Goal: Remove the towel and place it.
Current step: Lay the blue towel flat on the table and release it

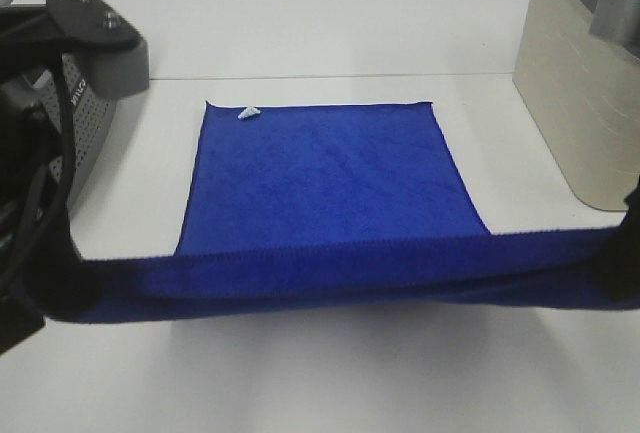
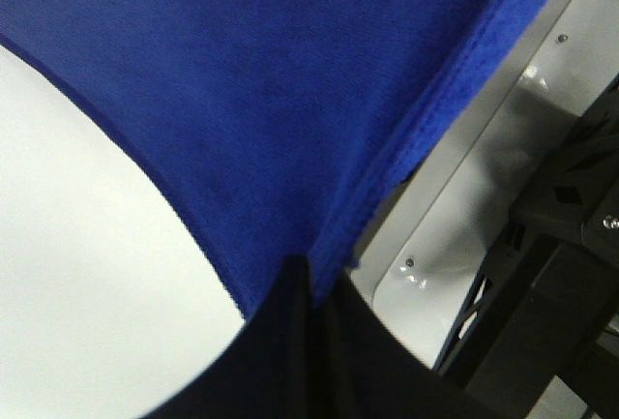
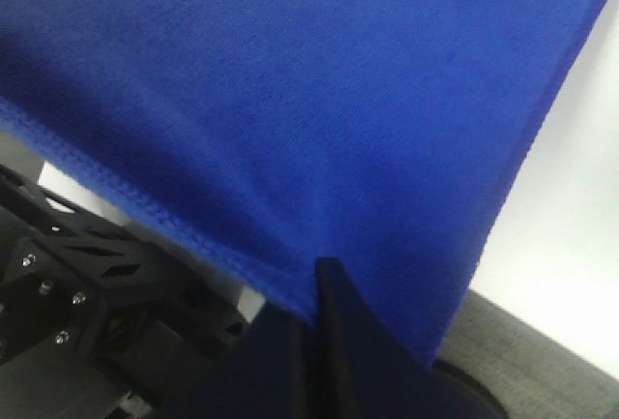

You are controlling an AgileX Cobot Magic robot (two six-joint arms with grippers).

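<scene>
**Towel edge held up**

Black left gripper (image 2: 311, 284) and black right gripper (image 3: 315, 284), jaws seemingly clamped tight, pinch the raised near edge of a large rectangular royal-blue plush towel (image 1: 320, 183); its far half lies flat on the white table (image 1: 320, 383).

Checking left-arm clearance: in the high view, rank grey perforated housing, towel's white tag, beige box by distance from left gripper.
1. Grey perforated housing, left edge, just behind the left gripper.
2. White tag, far-left corner of the towel.
3. Beige box, far right.
</scene>
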